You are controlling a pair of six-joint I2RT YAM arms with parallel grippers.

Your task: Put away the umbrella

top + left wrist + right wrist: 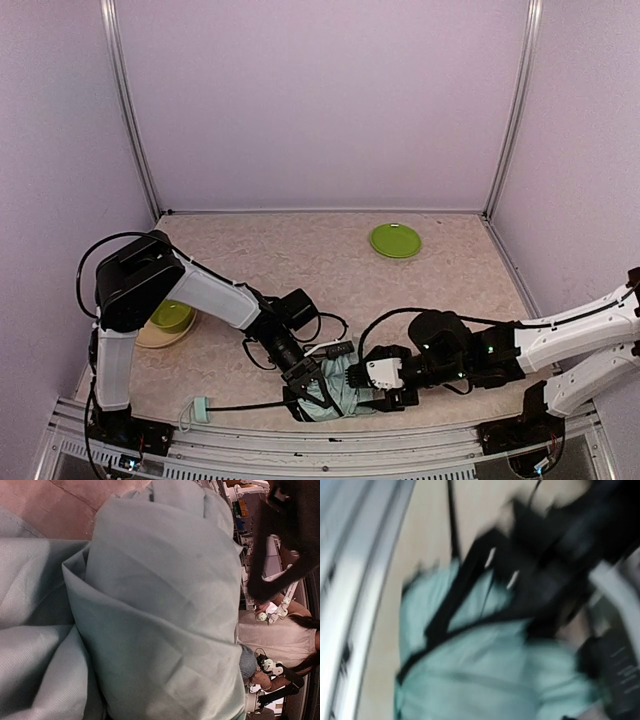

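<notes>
The umbrella (345, 395) lies as a crumpled mint-green bundle near the table's front edge. Its thin black shaft (245, 406) runs left to the small mint handle (200, 408). My left gripper (312, 390) is shut on the bundle's left side. Mint fabric (160, 605) fills the left wrist view and hides the fingers. My right gripper (385, 380) is at the bundle's right end, its jaws apart. The right wrist view is blurred and shows mint fabric (485, 680) with black edging close below the camera.
A green plate (395, 240) lies at the back right. A yellow-green bowl (172, 315) sits on a tan plate (150, 338) at the left, beside the left arm. A metal rail (300, 445) runs along the front edge, just below the umbrella.
</notes>
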